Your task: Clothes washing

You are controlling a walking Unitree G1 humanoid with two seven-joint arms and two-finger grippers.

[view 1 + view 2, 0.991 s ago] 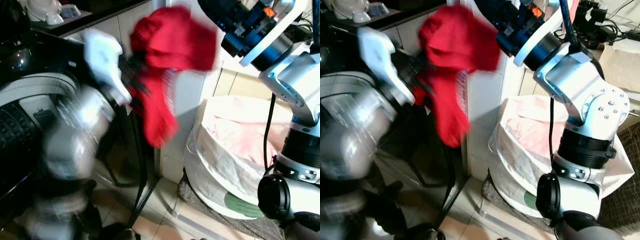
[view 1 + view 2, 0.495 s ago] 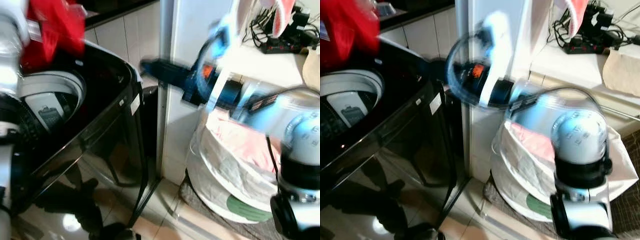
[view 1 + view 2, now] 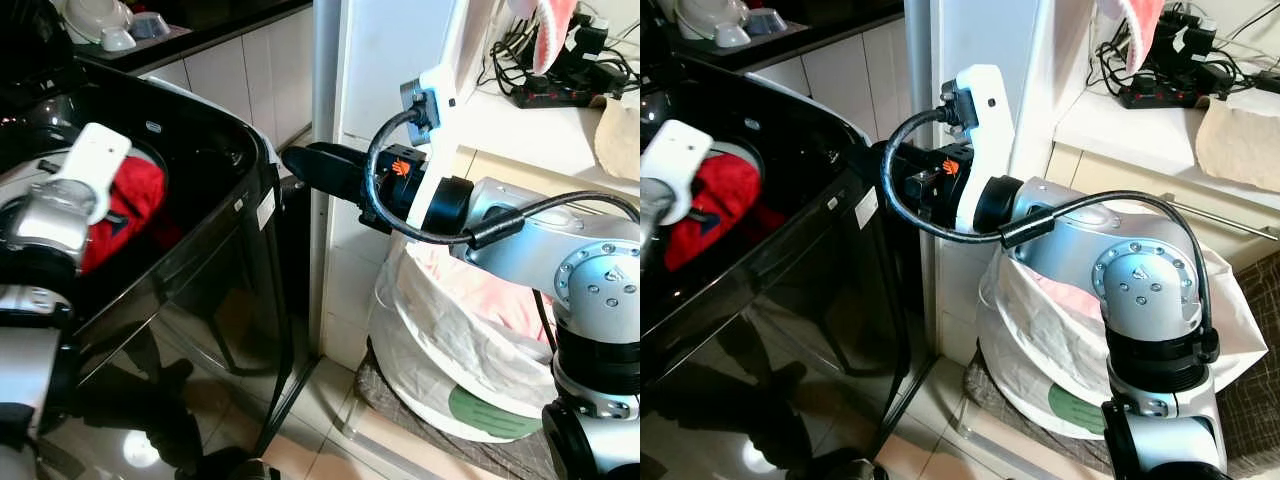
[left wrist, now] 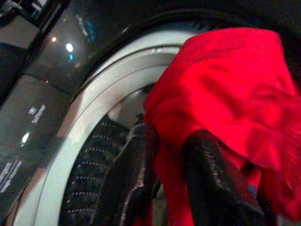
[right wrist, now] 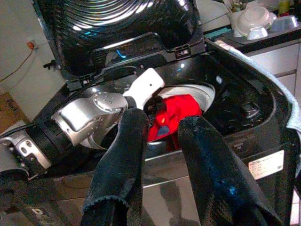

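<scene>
**Left gripper releases red garment at washer drum; right gripper empty beside washer**

1. Washer. The black top-loading washer point(image 3: 215, 250) stands at the robot's left. Its lid point(image 5: 117, 28) is raised upright at the back. The white drum rim point(image 4: 89, 99) is exposed below the opening.

2. Left gripper. The left gripper point(image 4: 169, 188) is positioned over the drum opening, with the silver left arm point(image 3: 45, 225) reaching in from the near side. Its two black fingers point(image 4: 134, 179) are apart at the red garment point(image 4: 225, 99). The cloth passes between the fingers and bunches over them.

3. Red garment. The garment hangs at the mouth of the drum, partly inside the rim, as seen in the right eye view point(image 3: 715, 200) and the right wrist view point(image 5: 171, 115). Whether it touches the drum floor cannot be determined.

4. Right gripper. The right gripper point(image 5: 157, 165) is extended toward the washer's right edge, near the top corner of the cabinet. Its fingers point(image 5: 117, 160) are apart with nothing between them. The right arm point(image 3: 530, 225) crosses in front of the white wall panel point(image 3: 385, 60).

5. Basket. A white laundry basket point(image 3: 430, 350) stands on the floor just right of the washer, below the right arm. Pink cloth point(image 3: 500, 295) lies inside it.

6. Surroundings. White bowls point(image 3: 100, 20) sit on the counter behind the washer. A power strip point(image 3: 560, 90) with cables lies on the shelf at upper right.
</scene>
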